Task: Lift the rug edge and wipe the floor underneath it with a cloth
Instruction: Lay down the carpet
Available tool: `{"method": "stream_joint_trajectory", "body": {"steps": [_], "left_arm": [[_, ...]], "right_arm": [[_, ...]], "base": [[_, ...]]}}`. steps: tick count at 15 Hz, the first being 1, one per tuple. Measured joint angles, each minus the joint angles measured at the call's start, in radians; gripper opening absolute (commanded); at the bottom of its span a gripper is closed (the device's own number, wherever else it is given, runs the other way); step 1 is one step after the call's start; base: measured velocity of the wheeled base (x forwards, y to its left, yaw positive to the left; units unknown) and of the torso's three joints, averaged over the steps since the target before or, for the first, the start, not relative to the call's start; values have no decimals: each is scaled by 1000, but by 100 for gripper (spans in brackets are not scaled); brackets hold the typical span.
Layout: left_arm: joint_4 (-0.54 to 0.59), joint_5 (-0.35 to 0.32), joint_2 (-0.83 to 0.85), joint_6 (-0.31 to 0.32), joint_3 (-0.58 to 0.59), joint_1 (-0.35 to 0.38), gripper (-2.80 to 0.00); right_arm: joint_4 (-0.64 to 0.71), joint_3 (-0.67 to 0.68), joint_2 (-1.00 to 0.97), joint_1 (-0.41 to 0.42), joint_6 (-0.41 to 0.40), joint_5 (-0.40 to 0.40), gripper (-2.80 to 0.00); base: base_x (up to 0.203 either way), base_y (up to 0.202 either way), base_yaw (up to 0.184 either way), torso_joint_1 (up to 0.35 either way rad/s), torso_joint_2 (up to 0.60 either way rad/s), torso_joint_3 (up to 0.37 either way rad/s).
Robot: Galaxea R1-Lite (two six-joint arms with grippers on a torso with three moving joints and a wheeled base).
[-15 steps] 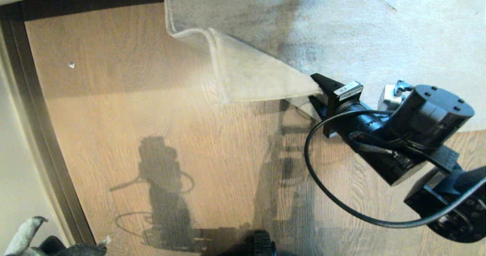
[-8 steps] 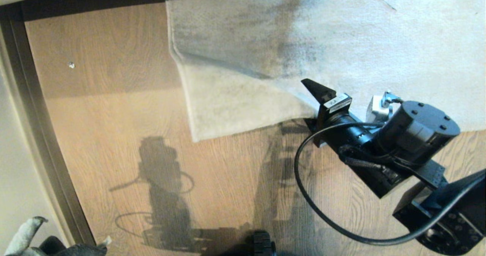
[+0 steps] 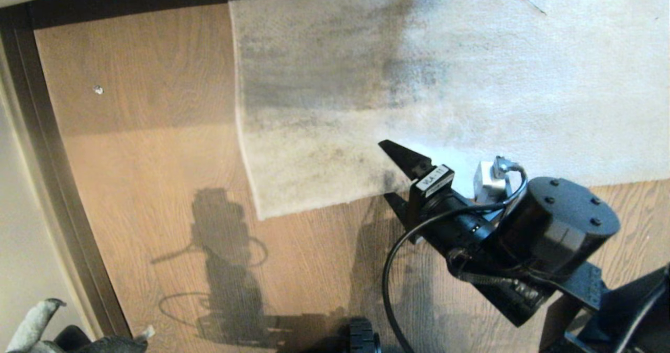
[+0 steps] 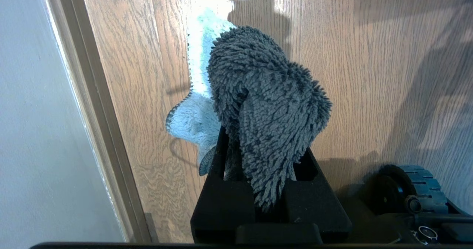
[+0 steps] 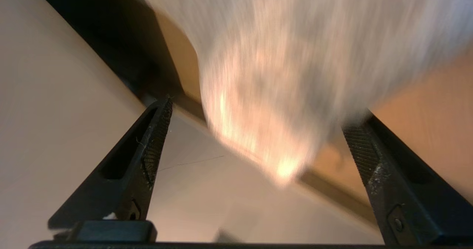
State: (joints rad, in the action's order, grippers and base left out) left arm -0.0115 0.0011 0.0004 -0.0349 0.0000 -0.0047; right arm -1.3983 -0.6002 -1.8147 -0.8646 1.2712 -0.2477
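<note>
A: Head view. Where does the rug edge (image 3: 314, 209) lie?

B: It runs across the middle of the frame, still dropping to the floor (image 3: 141, 149), with its corner at centre left. The rug fills the upper centre and upper right; bare brown planks fill the left and the bottom. A dark skirting strip (image 3: 63, 206) borders the planks along the left and the top.

A: And the right gripper (image 3: 390, 177)?

B: It sits at centre right, at the rug's lower border. Its two black fingers (image 3: 405, 158) stand spread apart, one over the pile, one over the planks, and nothing is held between them. The right wrist view confirms the wide gap; the rug there is a blur.

A: Where is the cloth (image 4: 266, 105)?

B: In the left wrist view, at centre frame. It is a fuzzy dark grey rag with a pale blue underside, and it is clamped in the left gripper (image 4: 258, 167), whose jaws are closed on its lower folds. The rest flops over the fingers, above the planks.

A: Anything else nearby?

B: A ridged black wheel (image 4: 410, 190) at the lower right of that view.
</note>
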Motion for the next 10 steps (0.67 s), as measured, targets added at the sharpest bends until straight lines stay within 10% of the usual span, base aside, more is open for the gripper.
{"method": "stream_joint_trajectory", "body": {"steps": [8, 9, 10], "left_arm": [[0, 0, 0, 0, 0, 0, -280], [0, 1, 0, 0, 0, 0, -280], [0, 0, 0, 0, 0, 0, -280]], "right_arm": [[-124, 12, -156, -63, -36, -19, 0], [-124, 11, -172, -55, -40, -19, -280], [-124, 8, -186, -42, -41, -19, -280]], "base": [[0, 0, 0, 0, 0, 0], [0, 0, 0, 0, 0, 0], [0, 0, 0, 0, 0, 0]]}}
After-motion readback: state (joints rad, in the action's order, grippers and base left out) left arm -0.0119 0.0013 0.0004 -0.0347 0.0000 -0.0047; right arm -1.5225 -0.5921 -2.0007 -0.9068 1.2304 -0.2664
